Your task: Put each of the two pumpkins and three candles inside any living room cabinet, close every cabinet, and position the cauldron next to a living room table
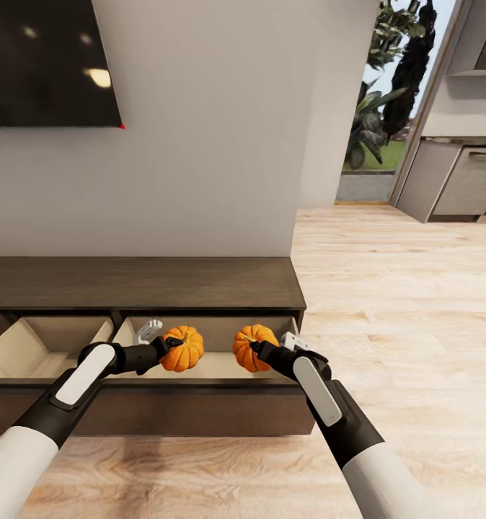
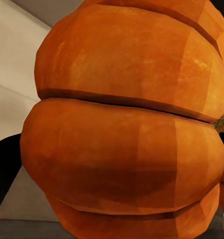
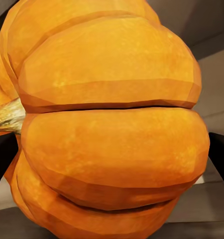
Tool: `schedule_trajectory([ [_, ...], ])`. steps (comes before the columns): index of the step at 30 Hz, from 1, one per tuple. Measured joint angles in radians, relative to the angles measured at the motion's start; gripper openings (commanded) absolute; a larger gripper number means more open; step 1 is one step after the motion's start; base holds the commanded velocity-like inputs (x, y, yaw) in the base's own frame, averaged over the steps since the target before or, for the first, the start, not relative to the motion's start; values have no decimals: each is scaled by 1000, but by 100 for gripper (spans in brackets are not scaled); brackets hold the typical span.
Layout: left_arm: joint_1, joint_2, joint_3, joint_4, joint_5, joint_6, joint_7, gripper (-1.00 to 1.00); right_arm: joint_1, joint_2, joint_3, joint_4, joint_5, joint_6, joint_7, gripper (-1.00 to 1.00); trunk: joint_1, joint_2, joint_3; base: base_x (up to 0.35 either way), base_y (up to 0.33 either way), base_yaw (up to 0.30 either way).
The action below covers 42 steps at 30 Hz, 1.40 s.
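The long, low dark brown cabinet (image 1: 142, 282) stands against the wall with two pale beige drawers pulled open. My left gripper (image 1: 172, 347) is shut on one orange ribbed pumpkin (image 1: 186, 349), held over the right-hand open drawer (image 1: 214, 366). My right gripper (image 1: 257, 349) is shut on the other pumpkin (image 1: 251, 343), held over the same drawer a little to the right. Up close, the left wrist view has its pumpkin (image 2: 127, 124) beside a dark finger (image 2: 1, 172). In the right wrist view the pumpkin (image 3: 112, 124) sits between dark fingers (image 3: 2, 157). The candles, cauldron and table are out of view.
The second open drawer (image 1: 41, 346) lies to the left. A dark TV screen (image 1: 48, 61) hangs on the wall above the cabinet. Light wood floor (image 1: 401, 310) stretches right toward grey kitchen units (image 1: 459, 180) and a glass opening with plants (image 1: 387, 94).
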Motion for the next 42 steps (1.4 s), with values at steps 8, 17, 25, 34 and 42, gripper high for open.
schedule_trajectory([
  [8,0,0,-4,2,0,5,4,-100,0,1,9,0,1,-1,0,-100,0,0,0,87,0,0],
  [17,0,0,-2,-2,0,7,4,-100,0,1,10,0,-1,-1,0,-100,0,0,0,71,16,0],
  [25,0,1,-1,-3,0,7,1,-100,0,0,10,0,0,1,0,-100,1,0,-4,19,12,0],
  [34,0,1,0,-3,-1,9,-2,-100,0,1,10,0,0,1,0,-100,5,-2,-39,1,0,0],
  [42,0,0,0,-2,0,8,-2,-100,0,1,10,0,-1,0,0,-100,6,-3,-54,0,0,0],
])
